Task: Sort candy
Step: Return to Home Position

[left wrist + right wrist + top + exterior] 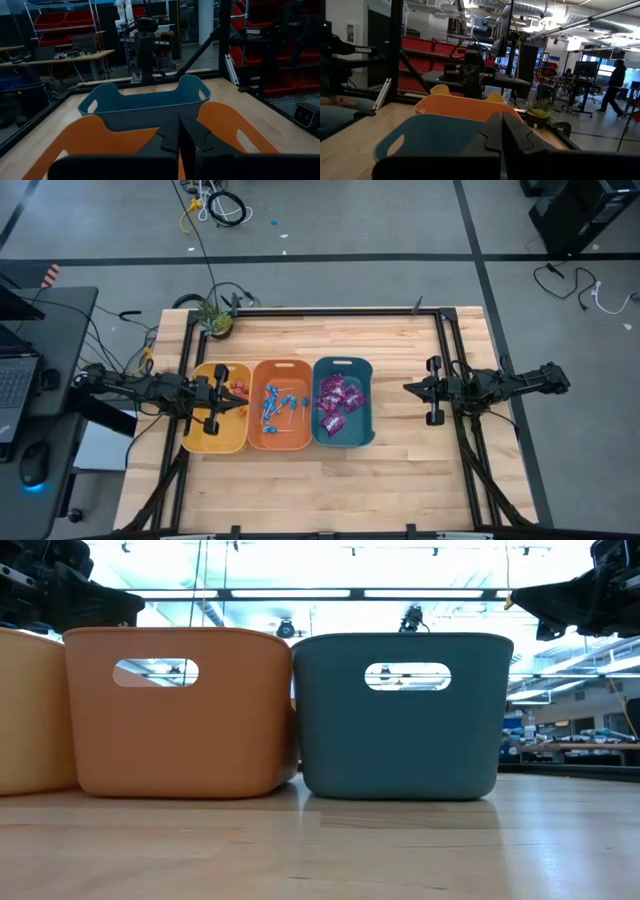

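Observation:
Three bins stand side by side on the wooden table: yellow (212,430), orange (281,432) and teal (343,433). Shiny purple packets (340,395) lie in the teal bin. Blue lollipops (275,402) lie in the orange bin. A few small red and pink pieces (238,387) lie in the yellow bin. My left gripper (240,398) hangs shut above the yellow bin, pointing level toward the orange one (225,125). My right gripper (408,388) is shut and hovers right of the teal bin (425,135), pointing at it. Neither holds anything.
A small potted plant (215,320) sits at the table's far left corner. A black frame rail (330,311) runs along the far edge. Bare wood (390,470) lies between the teal bin and my right gripper. A person (615,85) walks in the room beyond.

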